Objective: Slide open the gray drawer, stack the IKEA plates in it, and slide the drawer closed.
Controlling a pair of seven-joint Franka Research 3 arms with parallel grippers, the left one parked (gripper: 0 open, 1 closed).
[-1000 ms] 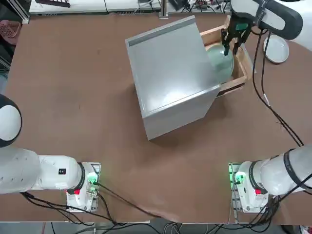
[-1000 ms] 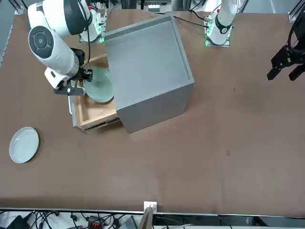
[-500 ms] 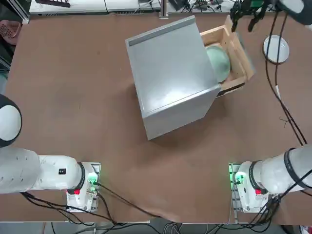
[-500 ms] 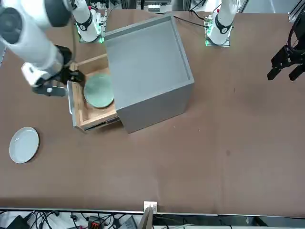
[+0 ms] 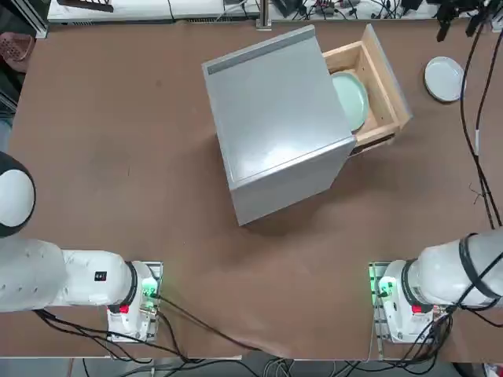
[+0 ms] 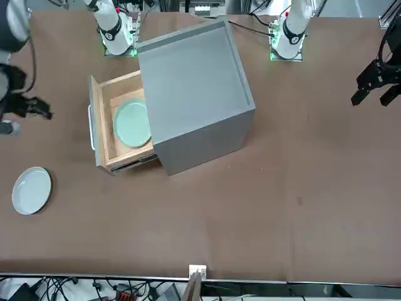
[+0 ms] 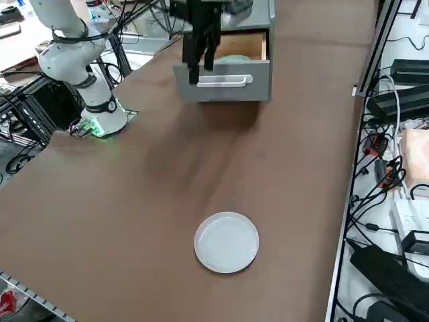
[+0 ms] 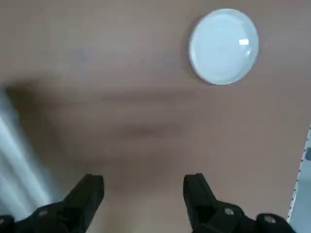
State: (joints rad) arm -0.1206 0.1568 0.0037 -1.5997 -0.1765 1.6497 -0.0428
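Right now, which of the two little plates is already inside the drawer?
The mint green plate lies in the open gray drawer; the white plate sits on the table, away from the open right gripper.

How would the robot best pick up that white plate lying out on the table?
By its raised rim, from straight above. The white plate lies flat on the bare table, so only the edge offers a hold: one finger inside the rim, one outside. The right gripper, jaws open, hangs over the table short of it.

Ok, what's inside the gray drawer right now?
The open gray drawer with light wooden sides holds one pale mint green round plate lying flat; its inner edge is hidden under the gray box cabinet. The white round plate lies on the table, the open right pincer above bare table.
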